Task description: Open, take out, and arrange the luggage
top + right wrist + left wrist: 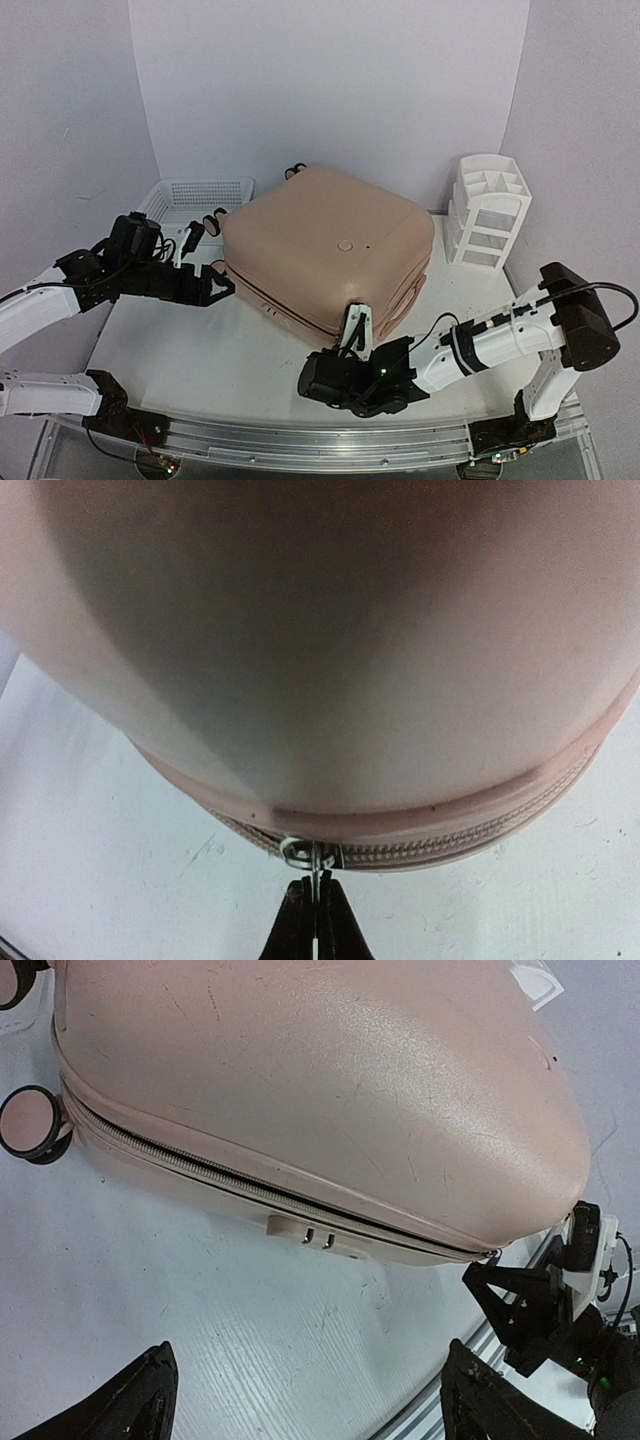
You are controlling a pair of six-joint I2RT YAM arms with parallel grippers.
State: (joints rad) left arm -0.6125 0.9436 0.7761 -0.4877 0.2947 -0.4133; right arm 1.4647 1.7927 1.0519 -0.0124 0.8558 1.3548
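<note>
- Black fingers (298, 928) of the right claw (318, 905) are pressed together on the metal zipper pull (312, 858) at the near corner of the luggage (330, 245).
- The left claw (310, 1405) is empty, its jaws wide apart, just off the case's left side and facing the zipper seam (200, 1170).
- The peach-pink hard shell lies flat, lid down, mid-bench (180, 350), with its caster wheels (212, 222) at the far left.
- A white mesh basket (195, 192) sits just beyond the wheels.
- A white drawer organizer (487, 210) stands far right, apart from the case.
</note>
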